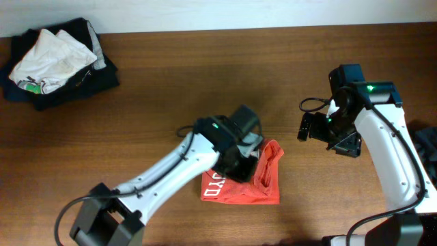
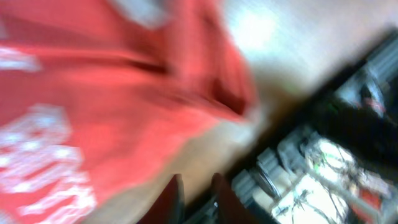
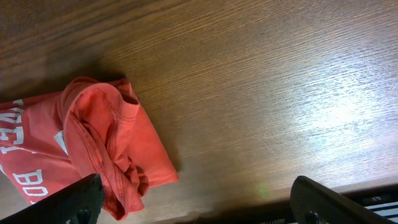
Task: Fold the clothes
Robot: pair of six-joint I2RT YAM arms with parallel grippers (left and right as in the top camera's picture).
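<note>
Two roles: left end effector [image 1: 246, 159] moves above the bunched orange-red fabric T-shirt [image 1: 266, 186] mid-way across the brown wooden desk [image 1: 205, 68], likely gathering a fold, grip unreadable; right end effector [image 1: 304, 128] hovers spread, right of it.

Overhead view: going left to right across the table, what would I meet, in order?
pile of dark and white garments → orange-red T-shirt → right gripper

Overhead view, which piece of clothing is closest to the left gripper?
The orange-red T-shirt, crumpled right at the left gripper; the white garment and dark clothes lie piled in the far corner.
</note>
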